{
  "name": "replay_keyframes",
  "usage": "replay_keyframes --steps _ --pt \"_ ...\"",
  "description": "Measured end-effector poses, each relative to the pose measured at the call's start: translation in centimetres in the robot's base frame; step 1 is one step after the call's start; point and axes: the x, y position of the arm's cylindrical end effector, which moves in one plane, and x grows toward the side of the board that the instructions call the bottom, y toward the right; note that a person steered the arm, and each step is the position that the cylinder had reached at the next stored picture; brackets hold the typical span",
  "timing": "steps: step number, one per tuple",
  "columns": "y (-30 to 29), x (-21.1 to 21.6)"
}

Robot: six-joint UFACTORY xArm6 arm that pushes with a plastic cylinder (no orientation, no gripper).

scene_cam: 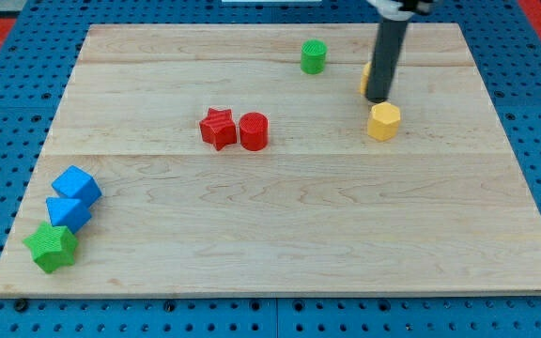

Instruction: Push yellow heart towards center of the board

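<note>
Yellow block [365, 79], presumably the heart of the task, shows only as a narrow sliver at the left edge of the rod [388, 56], near the top right of the board [299, 235]. Its shape cannot be made out, and it lies just beside and slightly behind my tip [378, 99]; whether they touch cannot be told.

From the view's bottom upward:
- **Bottom left corner:** a green star [53, 247] sits here. Two blue blocks, the lower triangular and the upper roughly cubic, stand above it, the lower blue block [69, 213] touching the star and the upper blue block [76, 186] touching the lower one.
- **Left of centre:** a red star [218, 128] and a red cylinder [254, 130] stand side by side in contact.
- **Right of centre:** a yellow polygon block [383, 122] lies just below my tip, close to it but with a thin gap visible.
- **Rod:** it ends plainly on the wood; it has no jaws to open or close and holds nothing.
- **Farthest back:** a green cylinder [314, 57] stands near the top edge, to the view's left of the rod and apart from it.
</note>
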Motion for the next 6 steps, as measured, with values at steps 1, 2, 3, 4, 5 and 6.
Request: replay_keyframes --steps 1,2,3,4,5,6 --pt "2.1 -4.5" --pt "-7.8 -6.0" --pt "-15.2 -5.6" --pt "-5.8 -5.2" --pt "-0.3 -4.2" --pt "-10.4 -3.7"
